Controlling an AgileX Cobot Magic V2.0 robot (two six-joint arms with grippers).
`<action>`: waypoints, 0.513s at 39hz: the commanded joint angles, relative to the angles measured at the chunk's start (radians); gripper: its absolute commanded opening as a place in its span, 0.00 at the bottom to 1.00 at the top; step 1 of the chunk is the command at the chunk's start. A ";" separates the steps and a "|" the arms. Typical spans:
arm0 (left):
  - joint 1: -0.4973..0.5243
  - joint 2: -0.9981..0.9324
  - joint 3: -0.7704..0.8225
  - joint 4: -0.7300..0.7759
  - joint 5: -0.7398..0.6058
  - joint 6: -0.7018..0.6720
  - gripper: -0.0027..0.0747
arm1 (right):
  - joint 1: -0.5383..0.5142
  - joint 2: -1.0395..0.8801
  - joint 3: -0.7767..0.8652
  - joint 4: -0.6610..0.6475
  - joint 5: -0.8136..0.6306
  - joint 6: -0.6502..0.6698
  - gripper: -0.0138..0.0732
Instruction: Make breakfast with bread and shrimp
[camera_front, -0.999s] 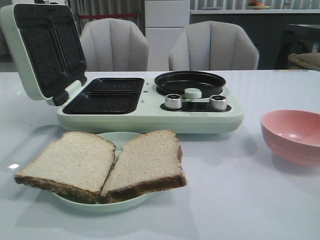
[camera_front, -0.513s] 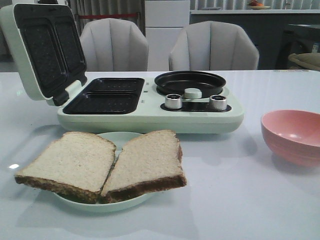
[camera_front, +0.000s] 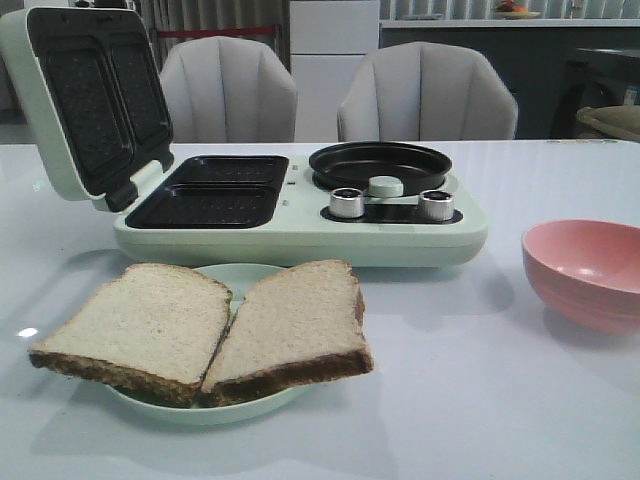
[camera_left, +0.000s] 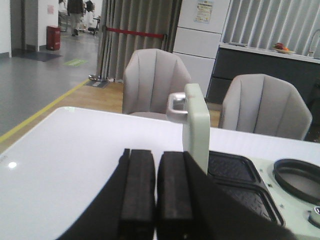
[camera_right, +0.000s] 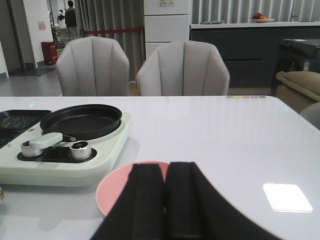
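White desk (camera_front: 480, 400) is carrying your bread (camera_front: 210, 325): two slices leaning together on a pale plate (camera_front: 215, 410), just in front of the open sandwich maker (camera_front: 290, 215). You're keeping both end effectors pressed closed and gripping nothing, left end effector (camera_left: 156, 200) near the maker's lid, right end effector (camera_right: 165, 200) above the pink bowl (camera_right: 112, 187).
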 joint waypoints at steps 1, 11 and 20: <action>-0.032 0.021 0.001 -0.015 -0.077 -0.010 0.18 | -0.005 -0.022 -0.014 -0.011 -0.090 -0.001 0.31; -0.080 0.021 -0.006 0.096 -0.042 -0.010 0.33 | -0.005 -0.022 -0.014 -0.011 -0.090 -0.001 0.31; -0.154 0.068 -0.028 0.106 -0.031 -0.002 0.69 | -0.005 -0.022 -0.014 -0.011 -0.090 -0.001 0.31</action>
